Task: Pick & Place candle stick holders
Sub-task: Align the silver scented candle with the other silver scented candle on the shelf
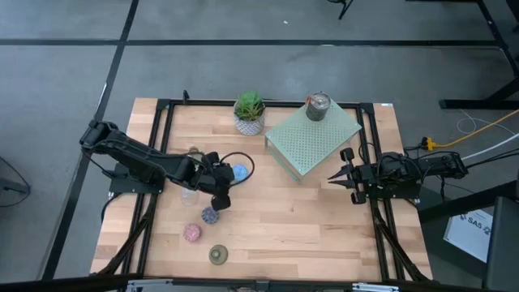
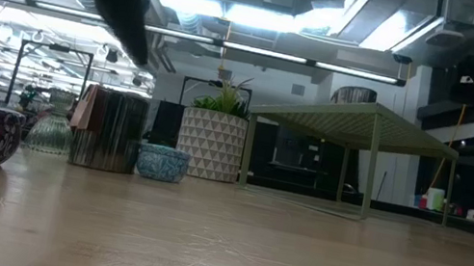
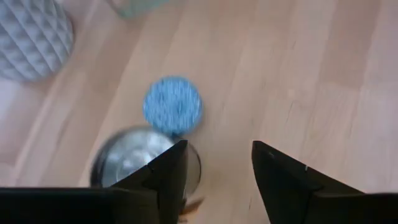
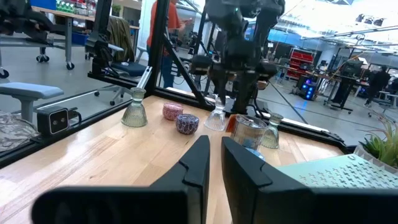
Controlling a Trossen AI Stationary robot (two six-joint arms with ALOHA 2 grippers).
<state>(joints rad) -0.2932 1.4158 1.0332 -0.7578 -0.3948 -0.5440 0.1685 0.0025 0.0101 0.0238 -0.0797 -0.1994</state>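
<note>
Landmark: green plant in white patterned pot at the table's far edge.

Left gripper is held over the table, nearer than the plant and slightly to its left; its jaws are seen parted in the left wrist view, nothing between them. Blue holder sits just nearer than the plant, w/ a shiny silver holder just beside it, by the left fingers. Clear glass holder is further left of those. Purple mosaic holder, pink holder and olive-gold holder are strung out progressively farther from the plant toward the near edge.

Second silver holder is on top of the pale green perforated slab, right of the plant.

Right gripper waits beyond the slab, well right of the plant, fingers close together w/ a narrow gap, nothing held.
</note>
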